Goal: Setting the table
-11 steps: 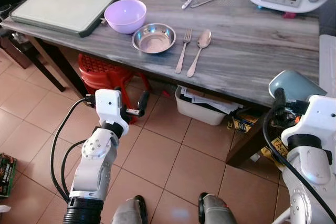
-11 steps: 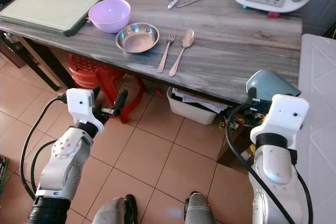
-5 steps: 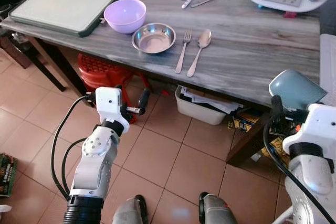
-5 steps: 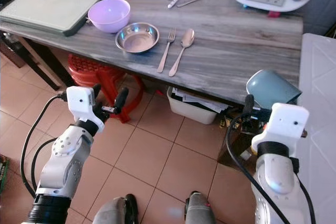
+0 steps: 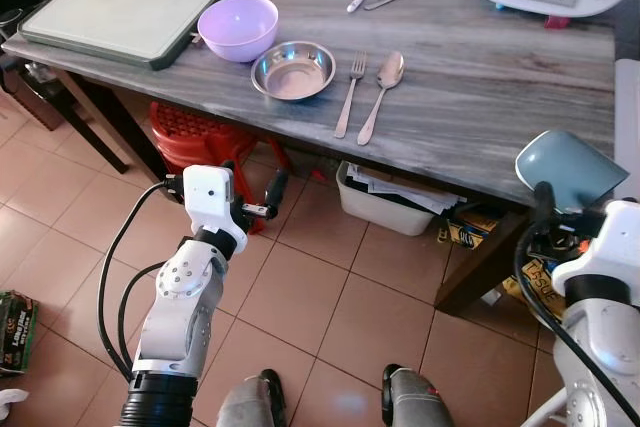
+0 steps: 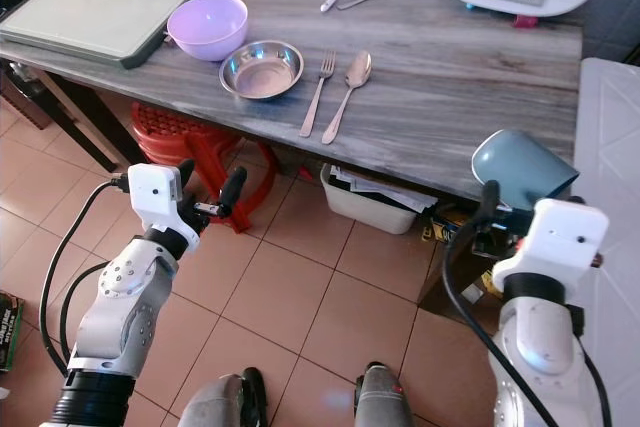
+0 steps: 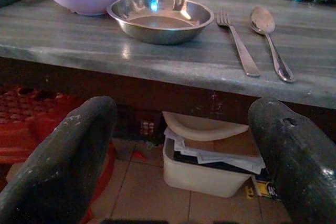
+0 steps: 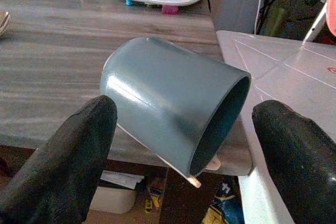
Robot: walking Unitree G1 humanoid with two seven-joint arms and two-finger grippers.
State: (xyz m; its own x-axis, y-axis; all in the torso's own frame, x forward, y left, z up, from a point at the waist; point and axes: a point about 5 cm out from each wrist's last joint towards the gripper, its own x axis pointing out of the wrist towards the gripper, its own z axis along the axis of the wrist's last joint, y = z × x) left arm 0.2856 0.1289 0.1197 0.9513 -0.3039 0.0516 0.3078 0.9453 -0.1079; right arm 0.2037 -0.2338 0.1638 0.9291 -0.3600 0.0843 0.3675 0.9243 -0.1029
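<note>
Right gripper (image 8: 178, 129) low beside table (image 5: 480, 97), open before tilted blue-grey cup (image 8: 173, 103) (mouth sideways)

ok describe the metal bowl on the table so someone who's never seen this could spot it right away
On the long grey wood-grain table, look near the front edge toward the robot's left. The steel bowl sits between a lilac bowl and a fork lying beside a spoon. It is the only shiny metal dish, shallow and wide-rimmed, lower than the lilac one.
</note>
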